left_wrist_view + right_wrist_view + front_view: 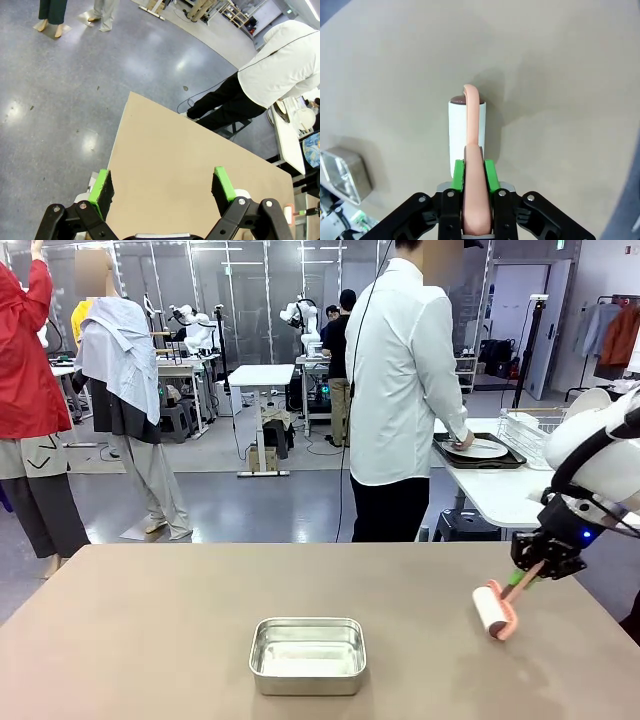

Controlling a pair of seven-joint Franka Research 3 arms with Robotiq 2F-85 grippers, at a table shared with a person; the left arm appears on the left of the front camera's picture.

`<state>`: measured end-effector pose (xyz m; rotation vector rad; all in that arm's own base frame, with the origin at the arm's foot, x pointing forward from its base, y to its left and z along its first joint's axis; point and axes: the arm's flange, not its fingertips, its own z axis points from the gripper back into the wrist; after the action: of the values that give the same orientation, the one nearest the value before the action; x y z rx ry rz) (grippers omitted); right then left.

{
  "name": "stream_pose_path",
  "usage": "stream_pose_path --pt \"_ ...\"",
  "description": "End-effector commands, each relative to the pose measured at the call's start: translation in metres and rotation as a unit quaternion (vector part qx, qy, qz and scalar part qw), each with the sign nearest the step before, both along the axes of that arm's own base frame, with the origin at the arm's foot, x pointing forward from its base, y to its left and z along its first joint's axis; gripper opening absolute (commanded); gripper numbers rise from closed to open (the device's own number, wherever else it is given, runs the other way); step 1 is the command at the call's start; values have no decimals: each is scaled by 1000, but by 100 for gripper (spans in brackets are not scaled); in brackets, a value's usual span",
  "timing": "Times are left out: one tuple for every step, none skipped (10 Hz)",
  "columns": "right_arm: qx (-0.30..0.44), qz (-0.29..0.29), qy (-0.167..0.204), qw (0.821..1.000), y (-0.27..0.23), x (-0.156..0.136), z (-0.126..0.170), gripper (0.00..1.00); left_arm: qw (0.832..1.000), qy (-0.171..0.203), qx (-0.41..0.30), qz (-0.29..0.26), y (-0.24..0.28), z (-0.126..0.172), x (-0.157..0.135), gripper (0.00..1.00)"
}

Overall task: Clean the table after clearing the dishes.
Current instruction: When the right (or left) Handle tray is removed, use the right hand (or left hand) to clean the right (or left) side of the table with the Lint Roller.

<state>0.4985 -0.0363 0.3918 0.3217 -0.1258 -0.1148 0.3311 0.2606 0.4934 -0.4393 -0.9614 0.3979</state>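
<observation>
Lint roller [494, 611] on the table [150, 640], R side, held by the right gripper [474, 170].
Jaws clamped tight on the pink handle; white roll sits on the taupe top, well right of the steel pan [307, 655] at front centre. Left gripper [163, 186] spread wide, nothing betw. its pads, over the table's edge. Person [400, 370] in white shirt at the side table [490, 500], hand on a white plate [482, 449] on its dark tray [505, 464].

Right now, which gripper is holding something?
The right gripper: shut on the pink handle of the lint roller. The left gripper hangs open and empty above the table.
</observation>
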Motion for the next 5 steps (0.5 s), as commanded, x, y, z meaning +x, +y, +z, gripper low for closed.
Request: stream_pose_path --pt "-109 -29 34 993 -26 0 -29 20 1000 2 -1 -6 1 3 -2 100" --pt "-145 -44 47 987 -28 2 -24 20 1000 2 -1 -6 1 3 -2 100" --pt "-191 -60 56 978 -30 3 -21 20 1000 2 -1 -6 1 3 -2 100" --pt "-231 -73 57 969 -32 5 -18 20 1000 2 -1 -6 1 3 -2 100" --pt "-240 -81 52 966 -31 6 -15 20 1000 2 -1 -6 1 3 -2 100"
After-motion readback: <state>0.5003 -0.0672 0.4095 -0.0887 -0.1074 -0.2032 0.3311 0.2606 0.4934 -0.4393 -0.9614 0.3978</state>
